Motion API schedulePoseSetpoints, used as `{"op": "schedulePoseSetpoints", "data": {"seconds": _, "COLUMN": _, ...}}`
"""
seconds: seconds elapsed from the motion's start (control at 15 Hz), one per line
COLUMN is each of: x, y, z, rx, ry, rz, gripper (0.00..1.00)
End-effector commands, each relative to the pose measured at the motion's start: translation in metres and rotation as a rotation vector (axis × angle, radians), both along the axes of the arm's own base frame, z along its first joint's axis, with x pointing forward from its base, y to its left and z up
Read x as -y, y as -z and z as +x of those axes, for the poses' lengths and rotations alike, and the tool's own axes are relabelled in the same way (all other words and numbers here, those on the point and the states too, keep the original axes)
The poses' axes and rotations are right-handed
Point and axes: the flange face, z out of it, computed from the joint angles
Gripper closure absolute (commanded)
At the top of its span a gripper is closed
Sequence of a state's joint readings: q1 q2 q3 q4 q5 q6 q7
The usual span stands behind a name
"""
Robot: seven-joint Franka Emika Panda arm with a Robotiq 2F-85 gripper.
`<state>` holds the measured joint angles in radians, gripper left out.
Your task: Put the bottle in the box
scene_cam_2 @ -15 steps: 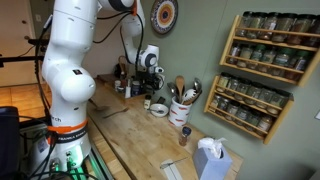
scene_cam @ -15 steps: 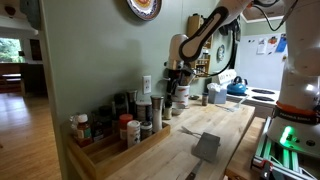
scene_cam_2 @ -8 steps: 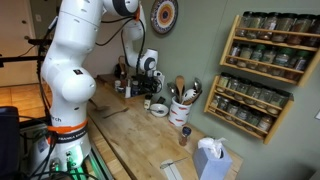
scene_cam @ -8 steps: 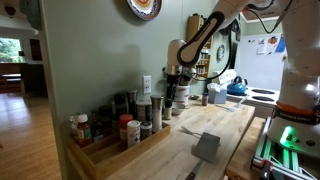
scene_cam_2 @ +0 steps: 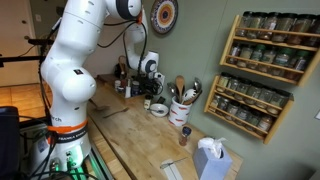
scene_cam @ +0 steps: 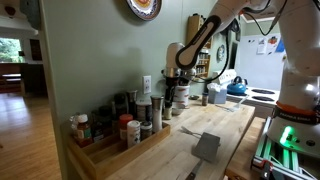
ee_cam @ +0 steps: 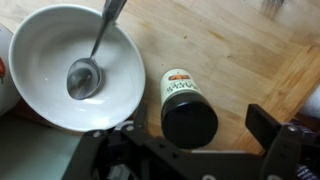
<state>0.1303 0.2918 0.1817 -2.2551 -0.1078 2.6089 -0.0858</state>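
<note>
Just beside bowl (ee_cam: 45, 45) rim on wooden counter (ee_cam: 260, 50): bottle (ee_cam: 185, 100), bare wood opposite; hand (ee_cam: 193, 125) apart, fingers (ee_cam: 268, 130) flanking bottle.

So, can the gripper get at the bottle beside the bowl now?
Probably yes: in the wrist view the bottle sits uncovered between the fingers of the open gripper. The white bowl close beside it may crowd one finger.

Colours on record, counter area.
We note a white bowl (ee_cam: 40, 50), grey spoon (ee_cam: 84, 78), black-capped bottle (ee_cam: 188, 112) with a white-and-red label, pale grained counter (ee_cam: 240, 50), and light natural-wood box (scene_cam: 120, 152).
</note>
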Motion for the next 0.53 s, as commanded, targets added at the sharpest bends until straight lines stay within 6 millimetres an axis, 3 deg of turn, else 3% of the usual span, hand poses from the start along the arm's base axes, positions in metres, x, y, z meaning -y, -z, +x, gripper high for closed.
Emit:
{"op": "schedulePoseSetpoints", "data": {"seconds": 0.0, "x": 0.0026, "y": 0.0090, "z": 0.0075, "rx": 0.014, "ry": -0.003, "rz": -0.005, "gripper": 0.11}}
{"op": "schedulePoseSetpoints", "data": {"seconds": 0.07, "x": 0.0028, "y": 0.0099, "z": 0.0090, "rx": 0.013, "ry": -0.003, "rz": -0.004, "gripper": 0.27}}
{"op": "schedulePoseSetpoints", "data": {"seconds": 0.4, "x": 0.0006, "y": 0.0139, "z": 0.0153, "rx": 0.000, "ry": -0.008, "rz": 0.003, "gripper": 0.66}}
{"op": "schedulePoseSetpoints", "data": {"seconds": 0.47, "x": 0.0001, "y": 0.0130, "z": 0.0156, "rx": -0.001, "ry": -0.009, "rz": 0.003, "gripper": 0.69}}
